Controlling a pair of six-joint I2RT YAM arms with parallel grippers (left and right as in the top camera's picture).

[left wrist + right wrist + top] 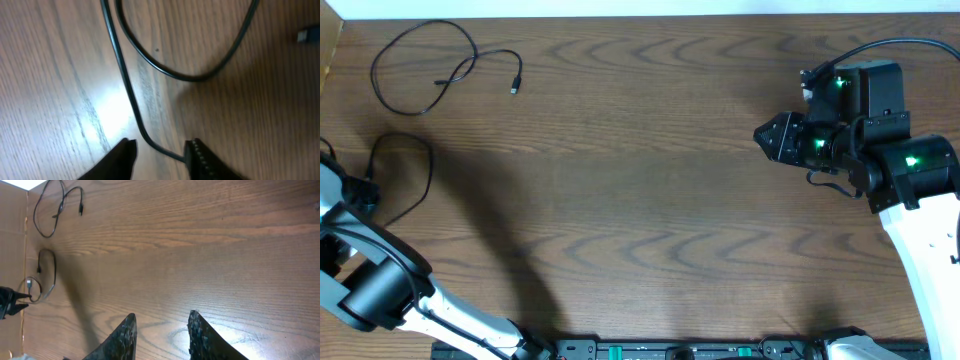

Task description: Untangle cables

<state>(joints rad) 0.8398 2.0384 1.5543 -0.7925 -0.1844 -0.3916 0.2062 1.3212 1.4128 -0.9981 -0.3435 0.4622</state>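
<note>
Left claw (161, 146) open w/ 1 black cable (131, 95) between fingers, right claw (160, 322) open too. 2nd black cable (516, 86) lies apart.

Brown wood-grain counter (640, 180) is showing a soft sheen under the lamps.
The black cable (126, 85) is looking smooth and faintly glossy, probably sheathed in rubber or plastic; the left fingers (202, 159) are showing matt black, ridged pads, and the right arm's shell (920, 250) is gleaming as smooth white plastic.
</note>
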